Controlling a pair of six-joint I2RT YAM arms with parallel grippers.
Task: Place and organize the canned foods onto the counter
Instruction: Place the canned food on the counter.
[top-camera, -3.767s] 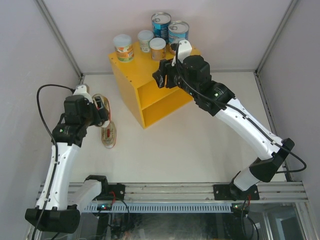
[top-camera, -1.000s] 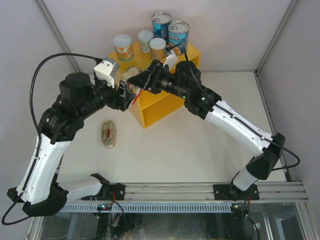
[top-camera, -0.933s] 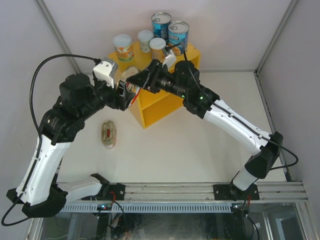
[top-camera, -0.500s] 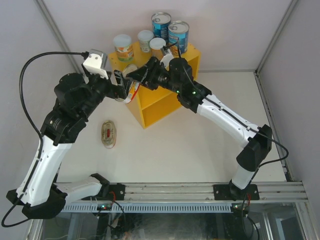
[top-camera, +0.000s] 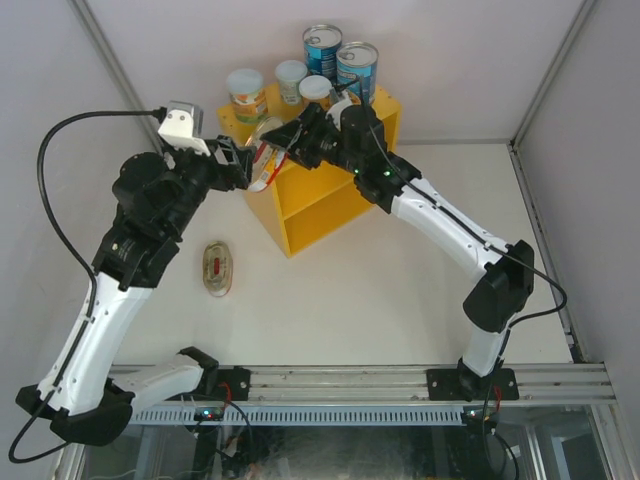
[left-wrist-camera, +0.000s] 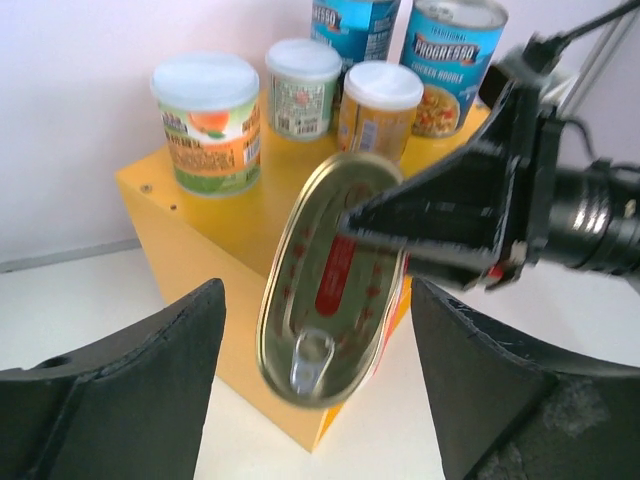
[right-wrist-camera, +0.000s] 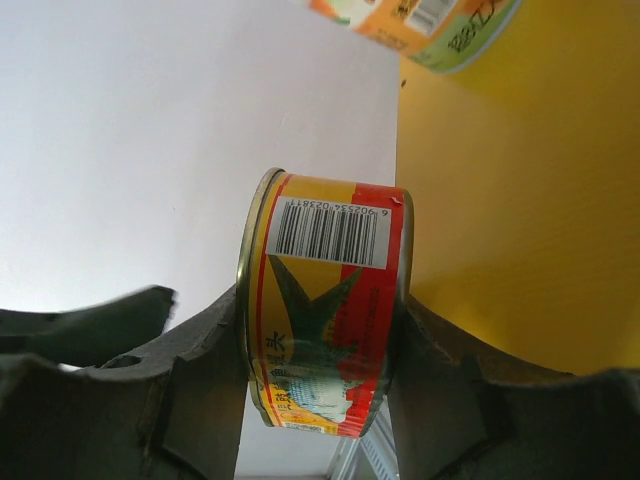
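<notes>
Handover step, I judge: the right gripper (right-wrist-camera: 318, 365) clamps the oval tin (left-wrist-camera: 335, 275) edge-on at the yellow shelf unit's (top-camera: 262, 205) 10 o'clock. The left gripper (left-wrist-camera: 318, 370) stands spread, seemingly clear. Next: lay the tin flat on top.

From above I see the right gripper (top-camera: 274, 150) and left gripper (top-camera: 242, 168) meeting at a tilted oval tin (top-camera: 262, 163) over the yellow counter (top-camera: 256, 198) at its left top edge. The right gripper's fingers hold it. Three pale-lidded cans (top-camera: 247, 95) and two tall blue cans (top-camera: 357, 65) stand on top. A second oval tin (top-camera: 217, 268) lies flat on the table (top-camera: 400, 290), well apart.
</notes>
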